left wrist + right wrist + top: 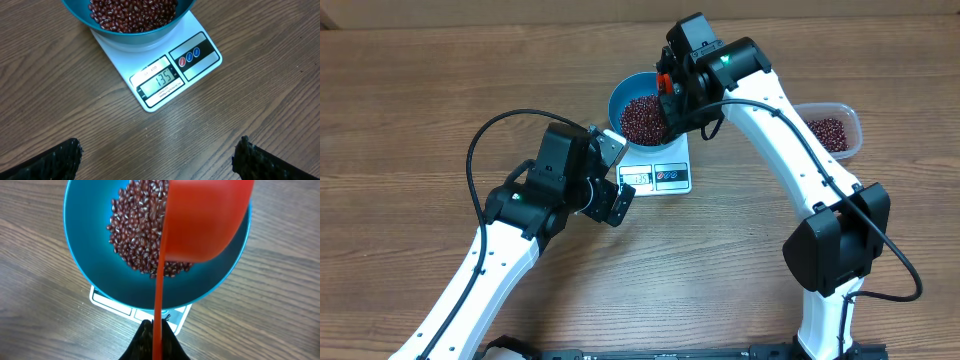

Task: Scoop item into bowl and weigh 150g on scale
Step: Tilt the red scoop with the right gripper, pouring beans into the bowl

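**Wood-grain table, blue bowl, and a weigh-in that is not quite there**

Wood-grain table (410,110) carries the scale (662,176) near its middle, with the bowl (618,98) seated on the platform so that every bean tipped in registers at once. Beans (642,120) lie heaped across the bowl's floor. A further supply sits in the tub (840,118), well apart on the right arm's side and within its reach for scooping.

The right gripper (152,342) is clamped tight on the thin handle of the red scoop (205,220). The scoop hangs over the bowl with its cup tipped and its mouth turned away from the wrist camera, which is a pouring pose. Whether any beans remain inside it is hidden.

The left gripper (160,160) has its jaws spread wide and holds nothing. It hovers just to the left of the scale, touching neither scale nor bowl. It appears to be parked there so its camera looks straight down on the display (160,81), which reads 135.

Against a target of 150, the job looks close but short, so the step in hand is topping up. The remaining gap seems small, and a full scoop would likely overshoot. A light, partial pour looks like the safer move, with the scoop kept clear of the rim so that no contact pressure skews the reading
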You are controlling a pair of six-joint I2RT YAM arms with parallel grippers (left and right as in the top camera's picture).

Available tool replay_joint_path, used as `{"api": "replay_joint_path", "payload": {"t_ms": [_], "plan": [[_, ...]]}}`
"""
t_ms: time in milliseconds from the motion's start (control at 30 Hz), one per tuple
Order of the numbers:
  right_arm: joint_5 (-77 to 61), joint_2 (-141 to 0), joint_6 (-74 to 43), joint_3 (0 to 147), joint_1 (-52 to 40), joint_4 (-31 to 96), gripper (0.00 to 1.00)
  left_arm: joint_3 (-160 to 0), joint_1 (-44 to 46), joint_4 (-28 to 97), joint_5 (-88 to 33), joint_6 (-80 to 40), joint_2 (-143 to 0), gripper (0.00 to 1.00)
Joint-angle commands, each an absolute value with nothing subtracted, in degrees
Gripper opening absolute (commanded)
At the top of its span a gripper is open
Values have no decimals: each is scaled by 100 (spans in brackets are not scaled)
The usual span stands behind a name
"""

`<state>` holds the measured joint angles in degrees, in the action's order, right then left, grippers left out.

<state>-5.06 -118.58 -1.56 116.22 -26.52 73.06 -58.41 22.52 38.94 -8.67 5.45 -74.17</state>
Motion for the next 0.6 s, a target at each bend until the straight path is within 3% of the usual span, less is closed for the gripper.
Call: {"api": "replay_joint_path", "payload": {"t_ms": [0, 567], "plan": [[-261, -11819, -193, 11848, -2733, 7306, 4, -5822, 2290, 3874, -836, 510, -7461, 99], [-266, -11819, -193, 11848, -2731, 7365, 4, -5822, 2290, 3874, -838, 513, -7461, 100]]}}
